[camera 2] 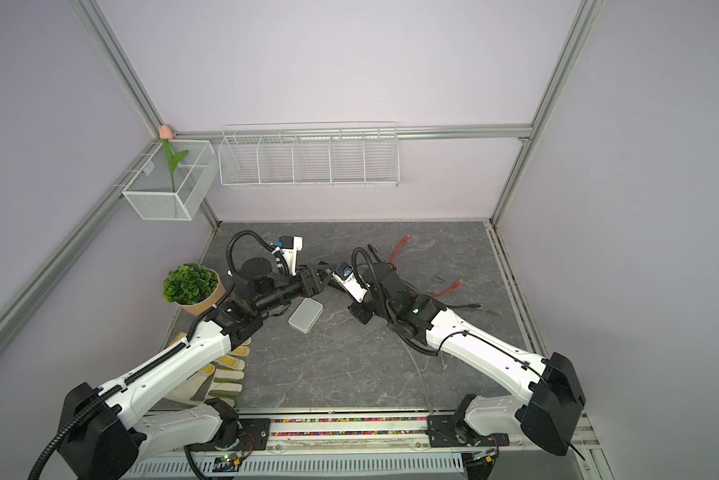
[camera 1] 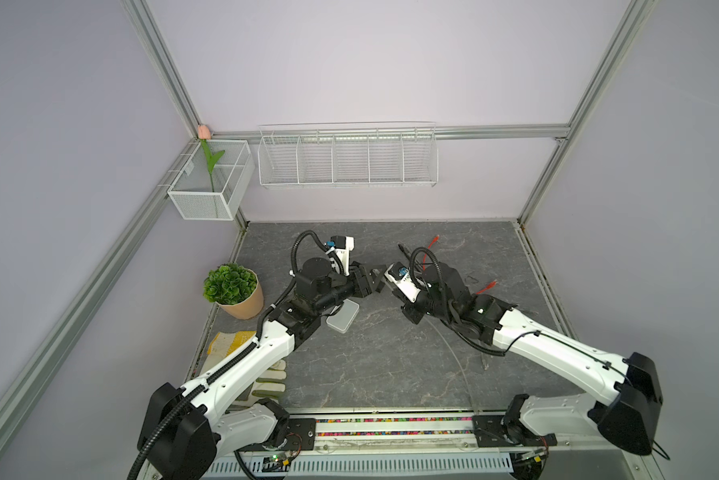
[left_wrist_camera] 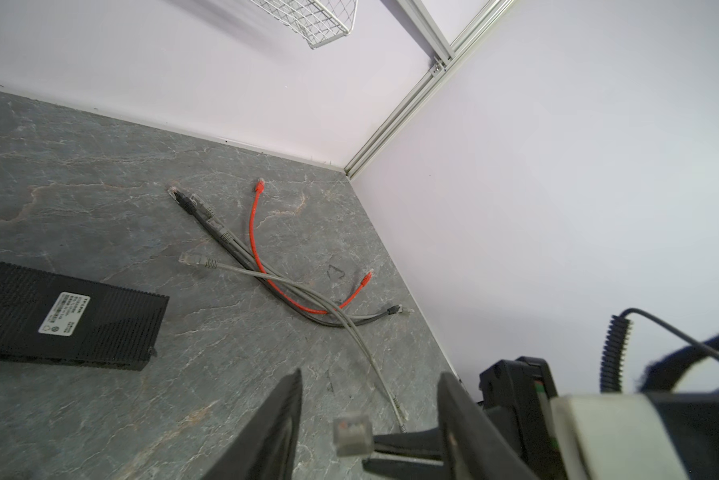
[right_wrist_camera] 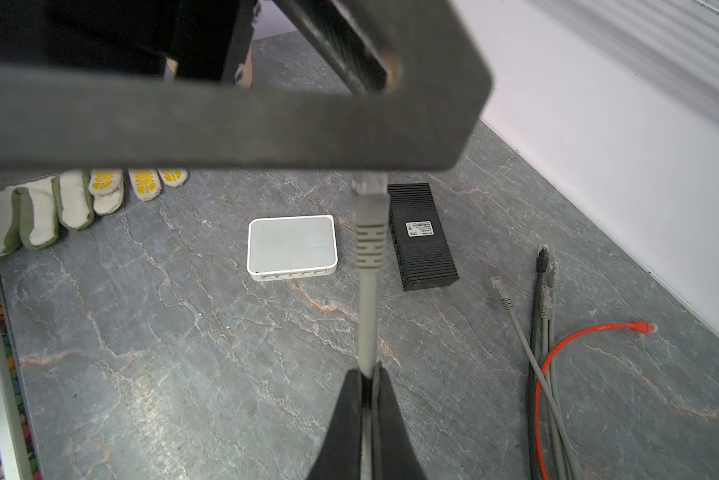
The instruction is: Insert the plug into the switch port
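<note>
The right gripper (right_wrist_camera: pixel 368 374) clamps the grey cable (right_wrist_camera: pixel 366 316), its plug (left_wrist_camera: pixel 351 432) pointing left, seemingly untouched, between the parted fingers of the left gripper (left_wrist_camera: pixel 370 374)

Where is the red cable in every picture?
In a top view: red cable at the back of the table, right of middle.
In a top view: red cable in the same spot.
Left wrist: crossing the grey cables.
Right wrist: crossing those grey cables too.
Shared landmark: the grey marbled table under it.

Grey veined table (right_wrist_camera: pixel 183 332), white switch (right_wrist_camera: pixel 291 243), black ribbed switch (right_wrist_camera: pixel 422 237), grey cable (right_wrist_camera: pixel 366 324).
</note>
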`<state>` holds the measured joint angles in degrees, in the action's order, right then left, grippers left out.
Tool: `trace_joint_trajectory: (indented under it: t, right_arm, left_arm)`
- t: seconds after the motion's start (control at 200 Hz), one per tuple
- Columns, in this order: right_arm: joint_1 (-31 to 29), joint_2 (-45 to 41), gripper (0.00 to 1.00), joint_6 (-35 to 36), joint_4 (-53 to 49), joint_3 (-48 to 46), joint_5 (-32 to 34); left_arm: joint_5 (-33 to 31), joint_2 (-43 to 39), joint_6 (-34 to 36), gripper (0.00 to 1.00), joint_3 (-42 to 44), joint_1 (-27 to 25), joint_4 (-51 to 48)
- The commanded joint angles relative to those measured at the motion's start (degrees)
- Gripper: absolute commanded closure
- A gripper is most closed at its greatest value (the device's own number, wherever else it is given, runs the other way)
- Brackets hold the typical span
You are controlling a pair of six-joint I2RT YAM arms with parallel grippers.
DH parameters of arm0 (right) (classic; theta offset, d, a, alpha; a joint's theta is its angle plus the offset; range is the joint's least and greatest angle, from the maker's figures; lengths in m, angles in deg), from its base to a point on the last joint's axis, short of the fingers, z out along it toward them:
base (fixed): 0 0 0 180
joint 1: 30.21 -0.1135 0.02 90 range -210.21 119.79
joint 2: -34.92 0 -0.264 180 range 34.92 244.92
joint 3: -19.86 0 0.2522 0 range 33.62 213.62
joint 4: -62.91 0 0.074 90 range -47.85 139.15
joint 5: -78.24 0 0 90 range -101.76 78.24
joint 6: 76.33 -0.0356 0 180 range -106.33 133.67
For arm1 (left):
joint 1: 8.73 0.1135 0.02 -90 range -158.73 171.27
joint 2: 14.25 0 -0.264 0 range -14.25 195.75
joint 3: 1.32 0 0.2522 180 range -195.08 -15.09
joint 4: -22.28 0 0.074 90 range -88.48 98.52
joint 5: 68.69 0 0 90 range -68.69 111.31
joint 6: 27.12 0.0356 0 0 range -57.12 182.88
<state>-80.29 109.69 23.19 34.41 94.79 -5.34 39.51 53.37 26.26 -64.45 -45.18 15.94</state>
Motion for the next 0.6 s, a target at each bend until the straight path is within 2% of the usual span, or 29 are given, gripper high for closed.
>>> trace_joint_trajectory:
  t: [0.0,0.165,0.4,0.49,0.535,0.595]
  right_arm:
    - [-0.9,0.4,0.93,0.9,2.0,1.0,2.5]
    - [-1.5,0.4,0.93,1.2,2.5,1.0,3.9]
    - [-2.3,-0.1,0.90,1.3,2.1,1.1,5.5]
    - [-2.6,-0.7,0.79,1.4,1.4,1.2,5.7]
    - [-2.6,-1.0,0.66,1.4,0.7,1.4,5.8]
    - [-2.7,-1.4,0.44,0.7,-1.5,2.4,7.0]
  left_arm:
    - [-1.7,-0.1,1.0,0.55,-2.1,-0.4,-1.8]
    - [-1.8,0.2,1.5,0.77,-2.7,-0.5,-3.3]
    - [-1.1,0.5,2.3,0.94,-2.9,-0.5,-3.5]
    - [-1.0,-0.3,3.4,0.98,-2.8,-0.5,-3.3]
    - [-1.3,-0.9,4.4,1.00,-2.8,-0.5,-3.6]
    - [-2.4,-2.2,5.6,1.00,-2.3,-0.4,-3.5]
